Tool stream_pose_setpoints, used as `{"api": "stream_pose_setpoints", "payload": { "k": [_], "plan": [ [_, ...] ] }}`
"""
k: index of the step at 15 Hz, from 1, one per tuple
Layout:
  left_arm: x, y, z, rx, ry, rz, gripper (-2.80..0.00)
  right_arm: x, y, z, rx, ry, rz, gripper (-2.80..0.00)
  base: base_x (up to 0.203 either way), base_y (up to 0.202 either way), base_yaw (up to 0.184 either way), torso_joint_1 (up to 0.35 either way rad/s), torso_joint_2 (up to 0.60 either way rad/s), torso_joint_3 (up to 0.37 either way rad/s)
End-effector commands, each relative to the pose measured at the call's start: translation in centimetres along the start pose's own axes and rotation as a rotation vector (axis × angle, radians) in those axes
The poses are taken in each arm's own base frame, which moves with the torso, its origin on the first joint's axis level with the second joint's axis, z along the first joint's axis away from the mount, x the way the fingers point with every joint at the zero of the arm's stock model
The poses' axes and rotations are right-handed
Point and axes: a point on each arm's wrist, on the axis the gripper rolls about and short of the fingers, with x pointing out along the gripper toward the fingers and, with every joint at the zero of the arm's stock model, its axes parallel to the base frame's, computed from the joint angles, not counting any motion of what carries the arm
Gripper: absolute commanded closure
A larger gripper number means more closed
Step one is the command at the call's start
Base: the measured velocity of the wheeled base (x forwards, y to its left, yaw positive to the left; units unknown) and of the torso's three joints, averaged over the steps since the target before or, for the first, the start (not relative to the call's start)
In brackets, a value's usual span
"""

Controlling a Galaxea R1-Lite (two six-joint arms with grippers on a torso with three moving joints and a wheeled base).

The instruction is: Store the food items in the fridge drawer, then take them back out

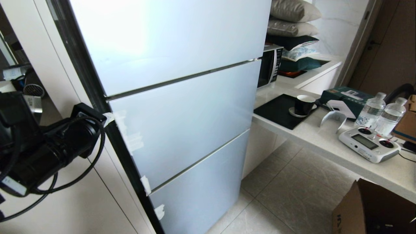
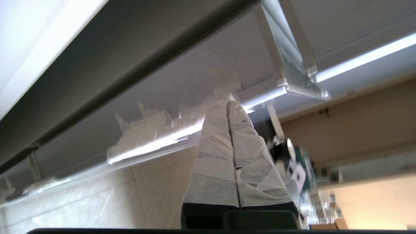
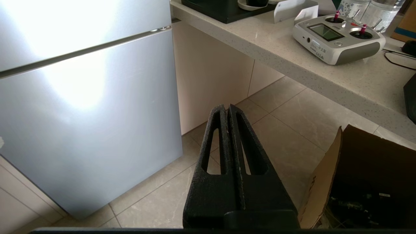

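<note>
Fridge [image 1: 182, 113]: standing shut at the centre of the head view, three pale blue-grey fronts stacked one over the other, with bits of white tape [image 1: 130, 136] sticking along its left edge.
Left tool [image 2: 228, 105]: clenched — its two tape-wrapped fingers [image 2: 214, 146] are pressing together, tips lying right at the taped edge of a fridge front in the middle of the left wrist view. Nothing is showing between them.
Left arm [image 1: 48, 143]: reaching in from the left edge of the head view, its black body sitting just beside the fridge's dark side strip.
Right tool [image 3: 227, 109]: clenched on nothing, black fingers meeting at the lower centre of the right wrist view, hanging over the tiled floor [image 3: 276, 130] well apart from the fridge.
Food items and fridge drawer: not showing in any view.
Desk [image 1: 325, 139]: running along the right of the head view, carrying a white remote controller [image 1: 369, 143], two water bottles [image 1: 370, 110], a black cup [image 1: 304, 104] on a saucer.
Cardboard box [image 1: 373, 211]: sitting on the floor, lower right — open at the top.
</note>
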Motion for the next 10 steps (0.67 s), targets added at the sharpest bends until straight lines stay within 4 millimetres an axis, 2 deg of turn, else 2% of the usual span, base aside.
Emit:
{"api": "stream_pose_setpoints", "payload": {
  "k": [1,7,10],
  "plan": [
    [1.2,0.4,-0.7,-0.011,-0.042,0.02,0.0,0.0,0.0,0.0,0.0,-0.001,0.0,0.0,0.0,0.0,0.0,0.0,0.0,0.0],
    [-0.8,0.5,-0.1,-0.02,-0.075,0.006,0.0,0.0,0.0,0.0,0.0,-0.001,0.0,0.0,0.0,0.0,0.0,0.0,0.0,0.0],
    [-0.8,0.5,0.0,-0.024,-0.079,0.004,0.0,0.0,0.0,0.0,0.0,-0.001,0.0,0.0,0.0,0.0,0.0,0.0,0.0,0.0]
  ]
}}
